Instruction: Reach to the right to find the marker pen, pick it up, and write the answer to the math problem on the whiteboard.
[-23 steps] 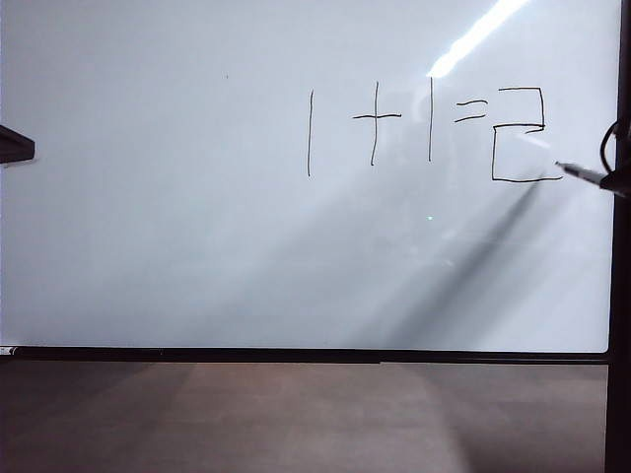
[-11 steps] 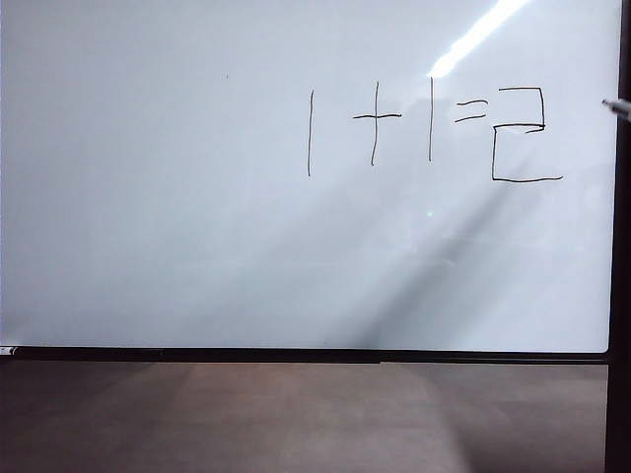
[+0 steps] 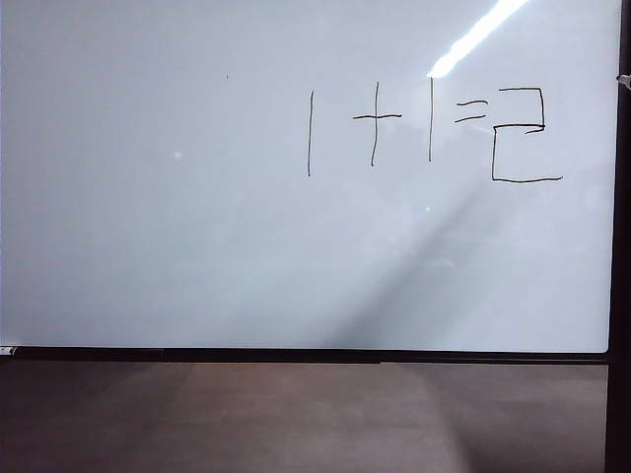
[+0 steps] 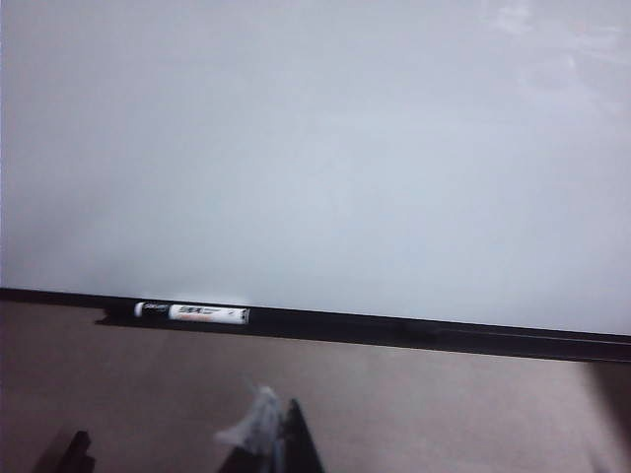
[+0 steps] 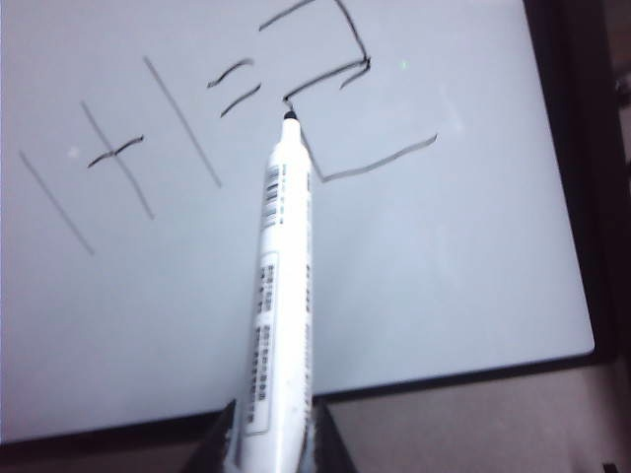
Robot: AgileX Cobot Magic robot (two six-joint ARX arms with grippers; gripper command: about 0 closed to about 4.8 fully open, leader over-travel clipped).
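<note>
Right gripper [image 5: 268, 434] closed down to width of white-barrelled, black-tipped marker pen [image 5: 276, 276], clamping barrel's rear end; pen raised off large glossy white whiteboard [image 3: 197, 246], tip free of surface. In exterior view only sliver at board's upper right edge. Thin black handwritten math problem [image 3: 394, 123] near board's upper right, boxy angular answer [image 3: 523, 133] just beside equals sign. Left gripper [image 4: 266, 439] barely visible near board's bottom frame; opening impossible to tell. Second white marker [image 4: 192, 312] lying along bottom frame.
</note>
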